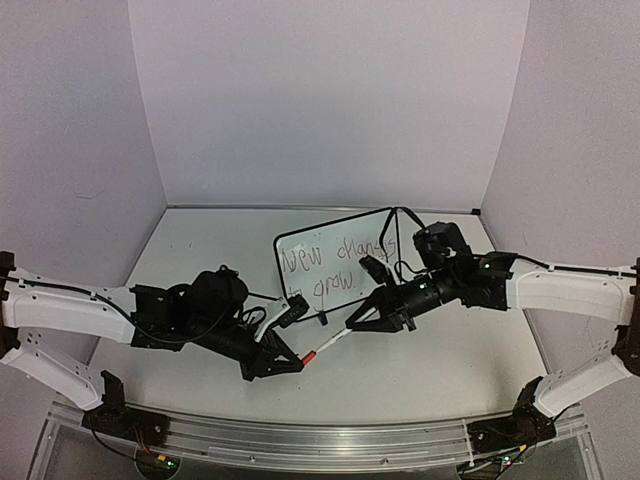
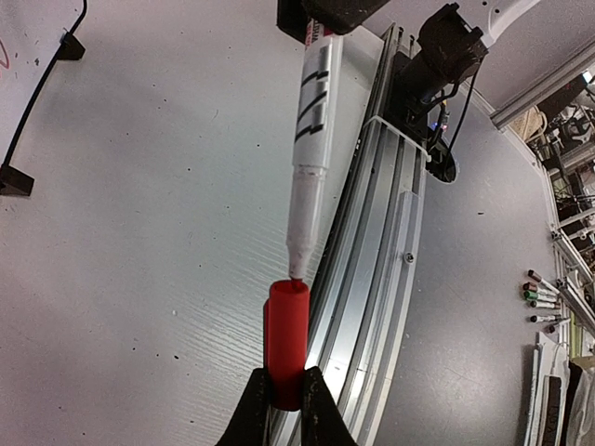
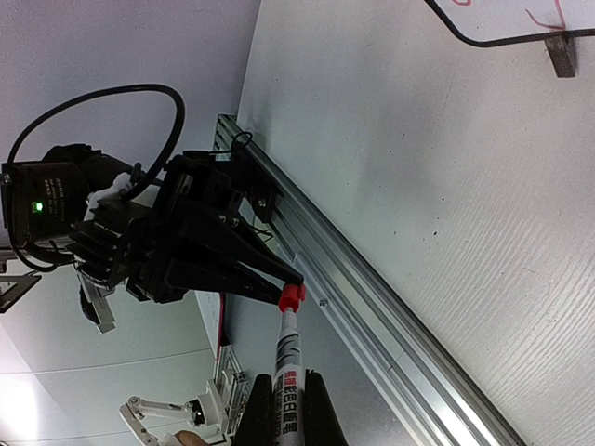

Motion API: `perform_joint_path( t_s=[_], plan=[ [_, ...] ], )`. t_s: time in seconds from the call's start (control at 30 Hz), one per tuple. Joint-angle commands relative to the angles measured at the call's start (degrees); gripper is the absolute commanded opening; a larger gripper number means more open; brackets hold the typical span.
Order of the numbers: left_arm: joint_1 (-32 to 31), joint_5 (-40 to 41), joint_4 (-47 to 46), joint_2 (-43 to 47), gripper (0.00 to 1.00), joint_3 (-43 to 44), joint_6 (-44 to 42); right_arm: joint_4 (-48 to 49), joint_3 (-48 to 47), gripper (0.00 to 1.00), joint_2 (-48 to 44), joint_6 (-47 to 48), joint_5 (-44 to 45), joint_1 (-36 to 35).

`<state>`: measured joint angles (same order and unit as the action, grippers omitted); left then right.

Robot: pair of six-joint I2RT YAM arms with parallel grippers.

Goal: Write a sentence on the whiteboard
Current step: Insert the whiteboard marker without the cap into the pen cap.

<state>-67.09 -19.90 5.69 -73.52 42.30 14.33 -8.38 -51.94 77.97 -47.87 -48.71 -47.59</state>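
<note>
My left arm point(image 1: 70, 310) reaches in from the left and lies low, with the wrist turned toward the centre. My left gripper point(image 2: 286, 395) has its jaws pinched on a red cap point(image 2: 286, 344). My right arm point(image 1: 570, 290) mirrors this pose from the right. My right gripper point(image 3: 286, 400) is clamped on a marker point(image 3: 288, 358). The two grippers face each other tip to tip, near but apart.

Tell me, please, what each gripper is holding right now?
Left gripper: shut on the red cap.
Right gripper: shut on the marker.
</note>
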Motion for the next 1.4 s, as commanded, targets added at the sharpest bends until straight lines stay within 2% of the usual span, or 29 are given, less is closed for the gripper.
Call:
perform_joint_path(
  t_s=[0.0, 0.6, 0.93, 1.37],
  plan=[
    [-0.1, -0.9, -1.2, -0.3, 0.00, 3.1, -1.5, 1.3, -1.0, 0.00, 1.1, 0.8, -1.3, -0.5],
    [0.0, 0.3, -0.6, -2.1, 0.00, 5.4, -2.6, 1.7, -2.6, 0.00, 3.7, 1.5, -1.9, -1.3],
    [0.0, 3.4, -5.1, -5.6, 0.00, 9.0, -3.0, 2.3, -3.2, 0.00, 4.7, 1.5, -2.3, -2.5],
    [0.0, 7.5, -9.6, -4.6, 0.00, 10.9, -5.5, 2.3, -2.7, 0.00, 5.9, 1.8, -1.9, -4.4]
  ],
)
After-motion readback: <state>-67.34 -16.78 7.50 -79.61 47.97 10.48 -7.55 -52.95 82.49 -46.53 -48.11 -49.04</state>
